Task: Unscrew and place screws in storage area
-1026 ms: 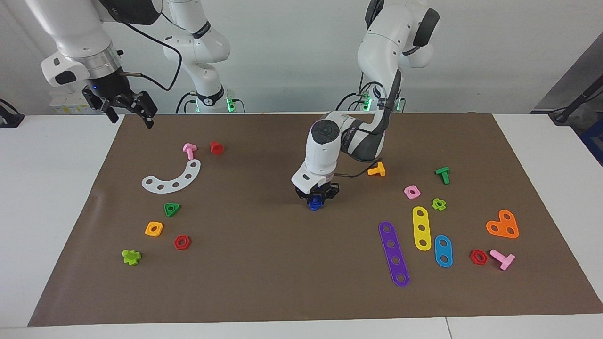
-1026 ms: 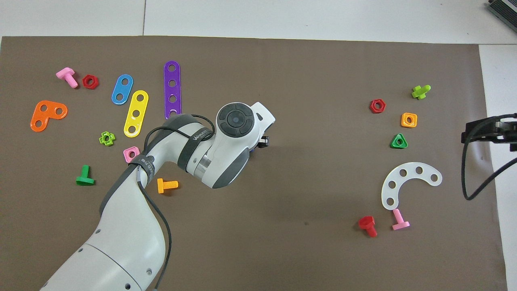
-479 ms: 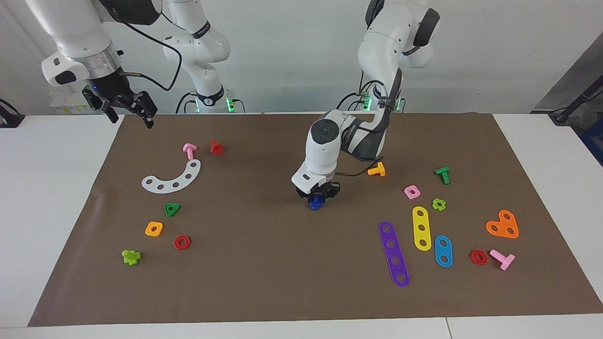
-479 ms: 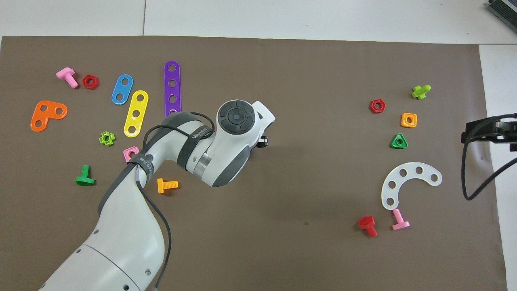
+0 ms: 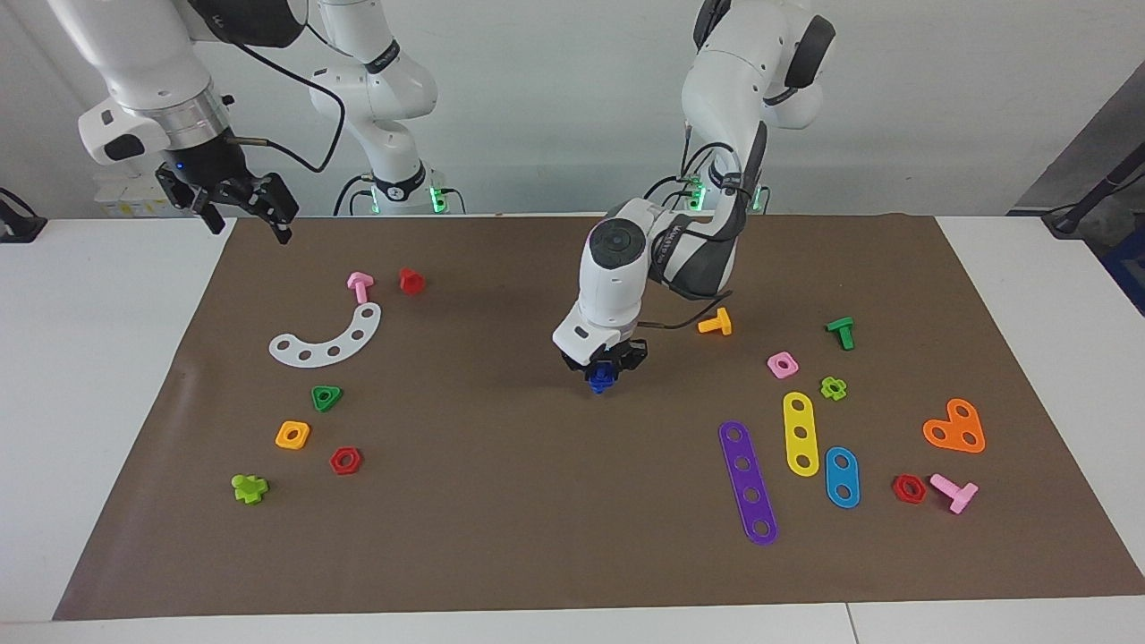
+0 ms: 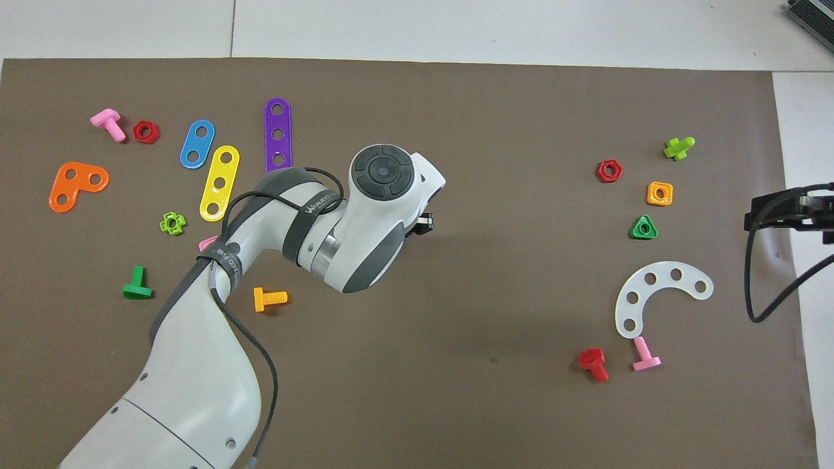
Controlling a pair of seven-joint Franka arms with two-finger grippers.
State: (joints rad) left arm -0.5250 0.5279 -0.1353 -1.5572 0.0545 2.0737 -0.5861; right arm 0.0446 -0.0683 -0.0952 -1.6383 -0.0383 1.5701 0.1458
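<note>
Left gripper (image 5: 605,368) clamped on the screws (image 5: 601,378) and has risen a little since a second ago — the pair now hangs just clear of the brown mat (image 5: 501,528), mid-mat. Lift begun; unscrewing not started. Right gripper (image 5: 240,213) waits open over the mat's edge at its own end.

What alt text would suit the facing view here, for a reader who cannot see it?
The left gripper is shut on a dark-blue toy screw over the middle of a brown mat. The right gripper waits open above the mat's edge at its own end. Coloured toy bolts, nuts and strips lie scattered toward both ends of the mat.
</note>
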